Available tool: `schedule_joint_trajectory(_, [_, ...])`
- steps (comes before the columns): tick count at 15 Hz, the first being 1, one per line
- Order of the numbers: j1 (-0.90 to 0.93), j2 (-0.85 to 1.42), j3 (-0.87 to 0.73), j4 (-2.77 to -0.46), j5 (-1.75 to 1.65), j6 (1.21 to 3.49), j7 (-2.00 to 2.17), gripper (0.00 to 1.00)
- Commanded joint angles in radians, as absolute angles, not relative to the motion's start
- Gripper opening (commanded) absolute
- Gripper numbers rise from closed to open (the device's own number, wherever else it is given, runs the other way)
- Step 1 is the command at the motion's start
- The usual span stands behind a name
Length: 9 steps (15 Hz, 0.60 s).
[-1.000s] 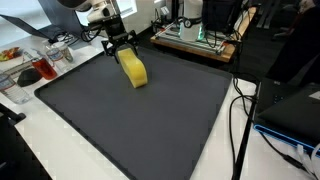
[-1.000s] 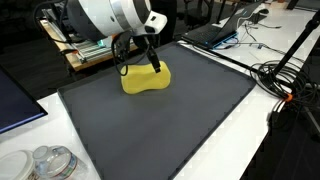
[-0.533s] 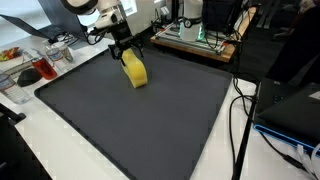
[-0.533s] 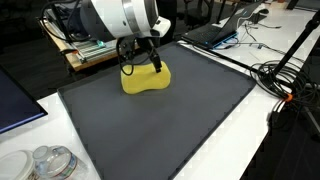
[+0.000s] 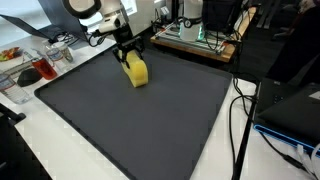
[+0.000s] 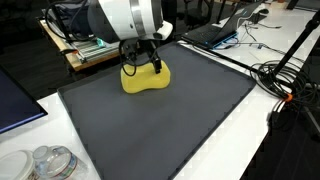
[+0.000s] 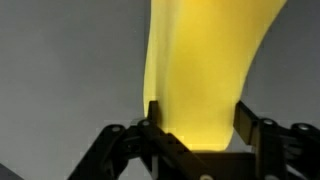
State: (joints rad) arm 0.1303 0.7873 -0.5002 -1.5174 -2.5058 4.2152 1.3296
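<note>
End effector (image 7: 197,125): black two-finger jaws, partly closed, pads on either side of the sponge, not yet pressed against it.
Sponge (image 6: 146,82): yellow, matte and soft-looking, a bean shape with a pinched waist.
Mat (image 6: 170,120): dark grey, finely textured, rectangular, lying on a white worktop (image 6: 262,150).
Hidden: the wrist view cuts off the sponge's far end, and the fingers cover part of its top in both exterior views.
Position: the sponge rests on the mat near the arm-side edge, directly under the end effector and between the fingers.
</note>
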Motion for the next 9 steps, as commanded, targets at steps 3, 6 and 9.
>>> schedule_joint_trajectory(3, [0.154,0.803,-0.553,-1.425,-2.516,4.243,1.477,0.31])
schedule_joint_trajectory(6, [0.171,0.787,-0.571,-1.429,-2.516,4.243,1.520,0.12])
schedule_joint_trajectory(9, [0.224,0.726,-0.625,-1.470,-2.516,4.238,1.539,0.00])
